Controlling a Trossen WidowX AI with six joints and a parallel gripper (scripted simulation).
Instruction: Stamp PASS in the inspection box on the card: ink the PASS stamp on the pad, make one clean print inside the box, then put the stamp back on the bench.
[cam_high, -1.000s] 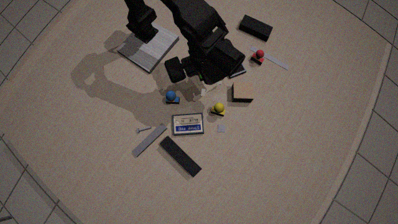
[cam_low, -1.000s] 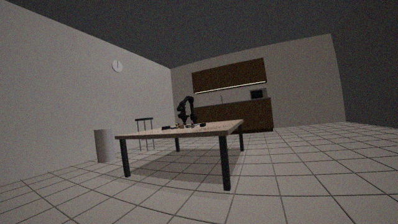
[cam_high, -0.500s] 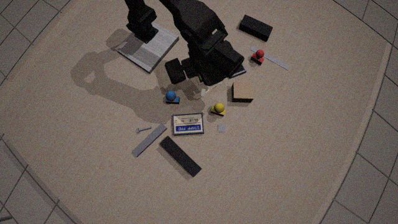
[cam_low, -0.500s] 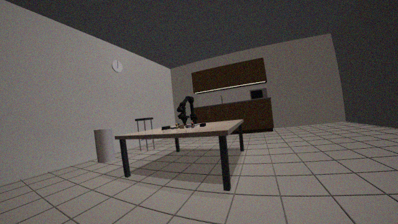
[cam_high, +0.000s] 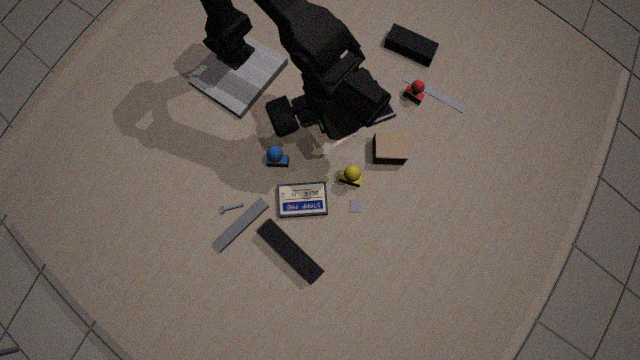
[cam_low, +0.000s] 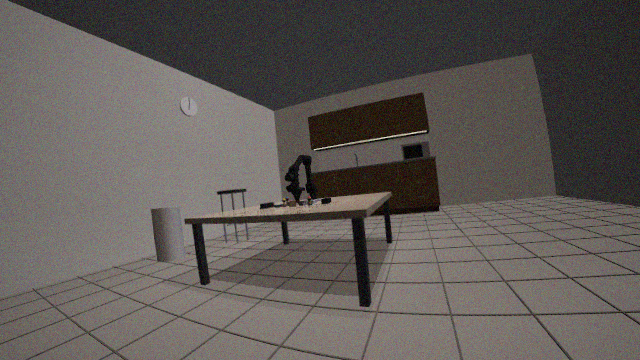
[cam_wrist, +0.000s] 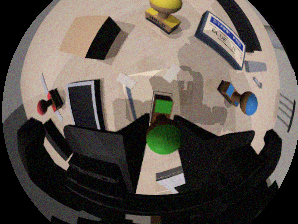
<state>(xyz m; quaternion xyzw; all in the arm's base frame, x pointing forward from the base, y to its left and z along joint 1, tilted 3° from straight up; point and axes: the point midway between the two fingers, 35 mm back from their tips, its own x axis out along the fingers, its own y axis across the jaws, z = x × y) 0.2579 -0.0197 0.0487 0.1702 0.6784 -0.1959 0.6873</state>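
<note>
My gripper is shut on the green-knobbed stamp, knob toward the wrist camera. The stamp's lettering is not readable. It stands over the pale card, at a thin dark box outline that shows around its far end; whether it touches the card is not clear. In the top view the arm hides most of the card. The open dark ink pad lies beside the card. A lid or pad marked STAMP PAD lies farther out.
Yellow, blue and red stamps stand around the card. A tan block, black blocks, a grey bar, a bolt and an open book are also there.
</note>
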